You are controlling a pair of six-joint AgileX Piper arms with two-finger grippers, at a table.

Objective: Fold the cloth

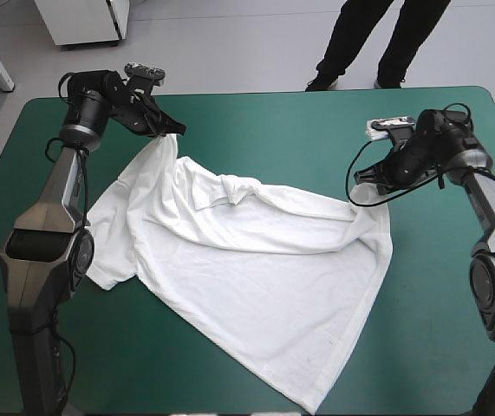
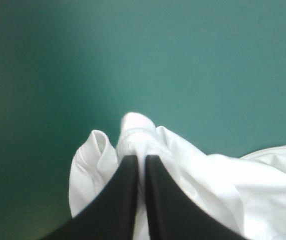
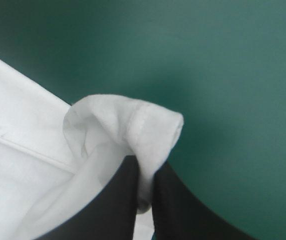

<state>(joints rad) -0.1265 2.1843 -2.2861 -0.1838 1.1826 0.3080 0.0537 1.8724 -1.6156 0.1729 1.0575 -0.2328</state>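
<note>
Left gripper [image 1: 176, 132]: pinching the T-shirt [image 1: 256, 260] corner at eleven o'clock.
Right gripper [image 1: 362, 196]: clamping its edge at two o'clock.
Bulk: lying toward six.

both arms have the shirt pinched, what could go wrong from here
1. The right end effector grips only a small hemmed fold of the T-shirt; it might slip out under tension.
2. The left end effector holds a bunched wad, and a crumpled ridge runs across the middle, so creases may carry into the fold.
3. One corner lies close to the near edge of the table and could slide off.
</note>
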